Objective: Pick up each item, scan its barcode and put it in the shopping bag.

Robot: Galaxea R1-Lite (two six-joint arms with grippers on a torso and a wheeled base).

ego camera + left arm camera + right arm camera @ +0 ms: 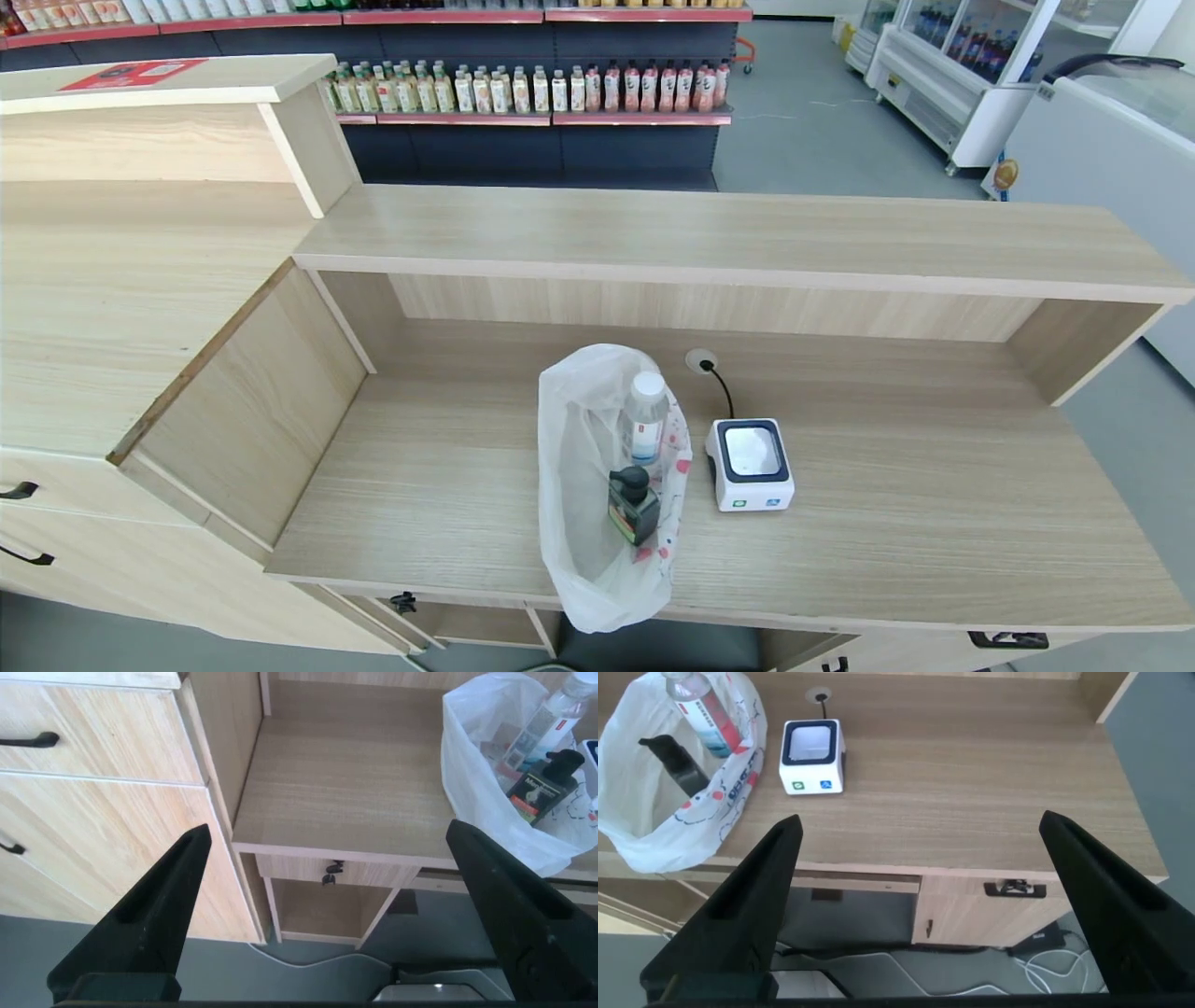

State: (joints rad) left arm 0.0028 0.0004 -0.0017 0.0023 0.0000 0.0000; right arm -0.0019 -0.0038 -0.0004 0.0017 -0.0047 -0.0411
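Off the counter's (pixel 934 523) six o'clock edge, holds left gripper (pixel 327 831) and right gripper (pixel 920 819) both splayed wide, empty; sees clear bottle (pixel 644 420) and pump bottle (pixel 633 509) inside shopping bag (pixel 569 523), nine o'clock of scanner (pixel 750 462); probably finished, needs no further pick

Left gripper (pixel 327 829) hanging before bench (pixel 346 775) edge, jaws spreading wide. White bag (pixel 472 761) sitting on bench, holding dark pump bottle (pixel 547 784) and clear bottle (pixel 553 711). Drawers (pixel 93 737) standing beside bench.

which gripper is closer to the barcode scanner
Right. The right gripper hangs off the front edge of the desk, slightly right of the scanner. The left gripper hangs left of the shopping bag, farther away.
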